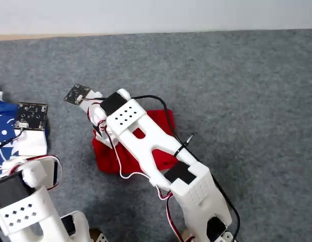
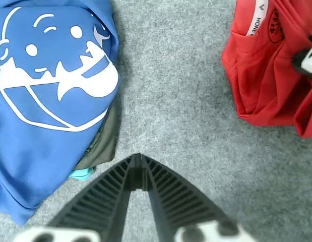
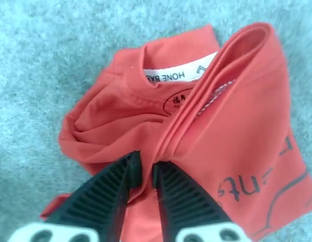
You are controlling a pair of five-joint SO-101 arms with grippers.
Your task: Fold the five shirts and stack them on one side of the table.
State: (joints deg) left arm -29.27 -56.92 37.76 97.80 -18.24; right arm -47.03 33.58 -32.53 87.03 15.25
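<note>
Right gripper point(image 3: 143, 162) jaws are being clenched on a bunched fold of the red shirt point(image 3: 105, 121), which is lying half folded. The grey surface point(image 2: 186, 126) is being shared with a stack topped by the blue shirt point(image 2: 45, 126), nearby but apart. Left gripper point(image 2: 140, 160) jaws are being held shut, empty, over the gap between them. Folding of the red shirt is judged to be in hand; next, the pinched fold is likely to be drawn across and flattened before stacking.
</note>
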